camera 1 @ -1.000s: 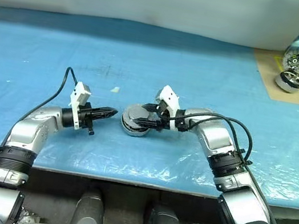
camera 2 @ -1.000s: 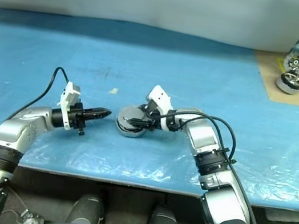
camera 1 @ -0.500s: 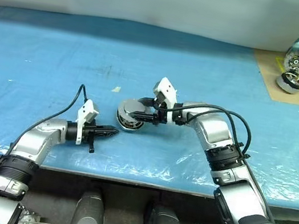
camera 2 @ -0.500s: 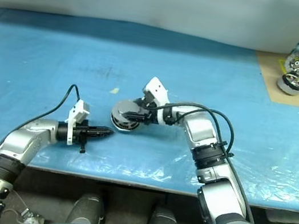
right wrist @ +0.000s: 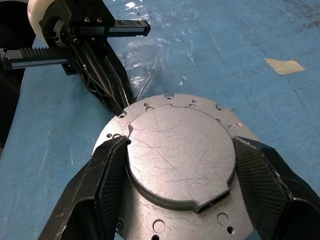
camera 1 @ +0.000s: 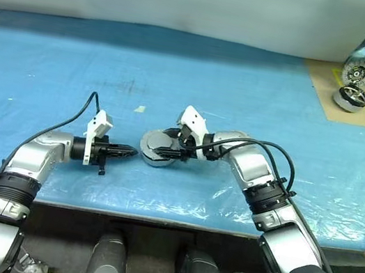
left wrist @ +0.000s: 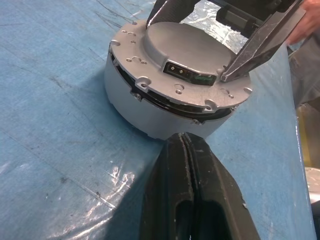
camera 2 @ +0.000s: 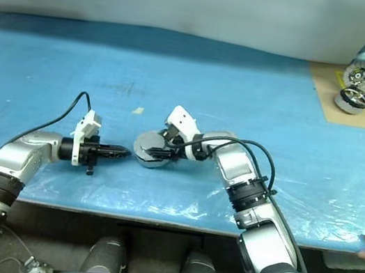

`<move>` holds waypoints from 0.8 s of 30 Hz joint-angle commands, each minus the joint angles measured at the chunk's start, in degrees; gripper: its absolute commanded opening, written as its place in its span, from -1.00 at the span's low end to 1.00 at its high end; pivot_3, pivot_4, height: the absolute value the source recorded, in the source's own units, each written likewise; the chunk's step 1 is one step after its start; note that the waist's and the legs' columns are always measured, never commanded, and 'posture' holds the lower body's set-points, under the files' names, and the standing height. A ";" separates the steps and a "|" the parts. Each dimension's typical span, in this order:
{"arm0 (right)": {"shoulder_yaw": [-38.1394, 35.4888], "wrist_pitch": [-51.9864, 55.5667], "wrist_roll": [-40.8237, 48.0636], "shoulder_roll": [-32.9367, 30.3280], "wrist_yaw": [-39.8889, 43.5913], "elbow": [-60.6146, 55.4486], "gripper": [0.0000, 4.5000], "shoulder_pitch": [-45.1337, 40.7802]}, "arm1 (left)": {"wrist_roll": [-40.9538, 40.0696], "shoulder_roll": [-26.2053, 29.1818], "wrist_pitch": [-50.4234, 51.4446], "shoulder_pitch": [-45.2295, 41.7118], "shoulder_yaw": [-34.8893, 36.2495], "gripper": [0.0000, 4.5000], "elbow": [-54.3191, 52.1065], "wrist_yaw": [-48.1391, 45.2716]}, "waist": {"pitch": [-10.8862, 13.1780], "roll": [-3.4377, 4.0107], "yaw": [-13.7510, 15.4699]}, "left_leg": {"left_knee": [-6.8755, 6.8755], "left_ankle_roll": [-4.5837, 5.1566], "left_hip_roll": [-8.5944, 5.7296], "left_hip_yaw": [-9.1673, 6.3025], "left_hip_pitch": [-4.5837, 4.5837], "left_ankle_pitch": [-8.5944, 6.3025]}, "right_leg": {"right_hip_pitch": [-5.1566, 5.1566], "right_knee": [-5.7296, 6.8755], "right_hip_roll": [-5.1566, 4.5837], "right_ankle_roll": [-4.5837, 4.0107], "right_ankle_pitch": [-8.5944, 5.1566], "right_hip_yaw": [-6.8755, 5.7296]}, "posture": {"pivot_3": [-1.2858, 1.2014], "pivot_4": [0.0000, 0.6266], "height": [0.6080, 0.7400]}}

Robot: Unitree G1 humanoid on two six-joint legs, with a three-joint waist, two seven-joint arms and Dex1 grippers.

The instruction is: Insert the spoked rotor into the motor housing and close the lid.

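Right end effector [right wrist: 175, 175] straddles the motor housing [camera 1: 159, 151] at mid-counter [camera 1: 261, 94], its two fingers set wide on opposite sides of the raised round plate of the lid [right wrist: 180, 150]. Left end effector [camera 1: 133, 150] is closed and empty, its tip at 9 o'clock of the housing, just beside the wall. Left wrist view reveals a small connector socket [left wrist: 172, 67] in the plate's edge. Lid lies flat, so the interior is hidden. At 2 o'clock, a tan board [camera 1: 332, 89] carries another motor [camera 1: 348, 96].
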 commanded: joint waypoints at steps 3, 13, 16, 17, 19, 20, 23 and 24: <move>1.52 -1.21 -1.82 0.26 -0.02 0.92 0.31 -0.30 | 0.06 -0.74 0.24 0.70 -0.43 -1.00 -4.61 1.39 | 0.00 0.00 -0.03 | 0.01 0.00 0.00 0.00 0.00 0.00 | 0.00 0.00 0.00 -0.01 0.00 0.00 | 0.03 -0.52 1.00; 1.69 -4.72 -5.74 1.56 -5.19 8.26 0.31 1.11 | 0.30 -1.17 0.30 -0.69 -0.09 -1.00 -3.43 2.12 | 0.00 0.01 -0.02 | 0.13 0.01 0.01 0.00 0.29 0.00 | 0.31 0.01 -0.01 -0.27 -0.12 0.03 | 0.03 -0.52 1.00; 2.43 -5.73 -6.32 1.31 -4.92 8.61 0.31 2.25 | 0.32 -1.17 0.51 -1.16 -0.03 -1.00 -3.19 2.16 | 0.00 0.01 0.00 | 0.13 0.01 0.03 0.00 0.52 -0.01 | 0.52 -0.01 -0.05 -0.29 -0.14 0.06 | 0.03 -0.52 1.00; 2.41 -5.78 -6.35 0.99 -4.69 8.61 0.31 2.65 | 0.34 -1.15 0.52 -1.21 -0.03 -1.00 -3.17 2.13 | 0.01 0.01 -0.01 | 0.13 0.01 0.04 0.00 0.58 -0.01 | 0.57 -0.01 -0.08 -0.29 -0.14 0.07 | 0.03 -0.52 1.00; 2.30 -5.90 -6.50 0.52 -4.30 8.58 0.31 3.14 | 0.35 -1.13 0.53 -1.23 -0.02 -1.00 -3.16 2.09 | 0.00 0.01 0.00 | 0.13 0.02 0.04 0.00 0.71 -0.01 | 0.66 -0.01 -0.14 -0.29 -0.14 0.14 | 0.03 -0.52 1.00; 2.23 -5.95 -6.55 0.21 -4.02 8.49 0.31 3.35 | 0.34 -1.12 0.55 -1.24 0.00 -1.00 -3.14 2.09 | 0.00 0.01 0.02 | 0.13 0.02 0.04 0.01 0.75 -0.01 | 0.70 -0.01 -0.16 -0.29 -0.14 0.15 | 0.03 -0.52 1.00; 1.85 -5.76 -6.36 -0.89 -3.19 8.29 0.31 4.01 | 0.34 -1.02 0.57 -1.27 0.02 -1.00 -3.07 1.99 | 0.00 0.02 0.05 | 0.12 0.02 0.03 0.03 0.78 -0.01 | 0.73 -0.05 -0.17 -0.29 -0.14 0.19 | 0.03 -0.52 1.00; 1.83 -5.84 -6.44 -1.14 -3.10 8.30 0.31 4.17 | 0.31 -1.00 0.62 -1.32 0.02 -1.00 -3.06 1.95 | 0.00 0.02 0.08 | 0.11 0.03 0.03 0.03 0.78 -0.01 | 0.73 -0.07 -0.16 -0.29 -0.15 0.20 | 0.03 -0.52 1.00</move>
